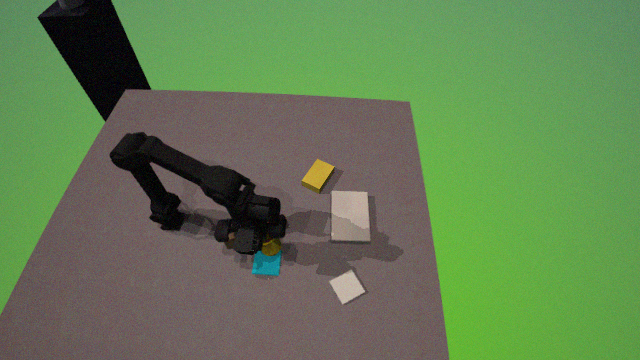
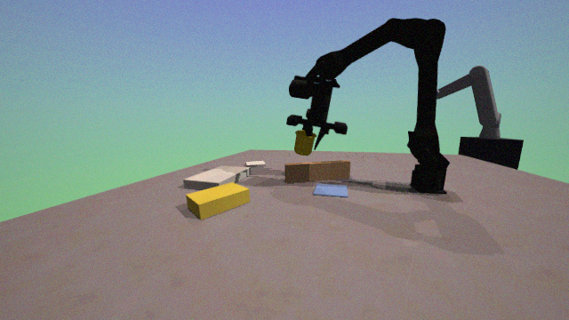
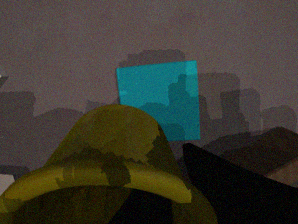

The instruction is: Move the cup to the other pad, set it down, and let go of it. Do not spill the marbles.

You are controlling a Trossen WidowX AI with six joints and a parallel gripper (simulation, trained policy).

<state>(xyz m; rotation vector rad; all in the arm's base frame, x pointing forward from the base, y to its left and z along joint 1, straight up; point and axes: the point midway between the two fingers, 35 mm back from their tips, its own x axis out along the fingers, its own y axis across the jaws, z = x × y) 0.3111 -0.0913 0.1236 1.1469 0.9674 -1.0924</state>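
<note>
The gripper (image 1: 260, 245) (image 2: 311, 139) is clamped on the wall of the yellow cup (image 1: 271, 246) (image 2: 304, 143) (image 3: 117, 135), its fingers nearly together. The cup hangs above the table (image 1: 175, 300) (image 2: 267, 258) (image 3: 60, 40), near the cyan pad (image 1: 266, 264) (image 3: 150, 100) in the top view. In the exterior view, a brown wooden bar (image 2: 317, 172) stands beyond the blue pad (image 2: 331, 190); a yellow block (image 2: 218, 201) (image 1: 318, 175) lies nearer, to the left.
</note>
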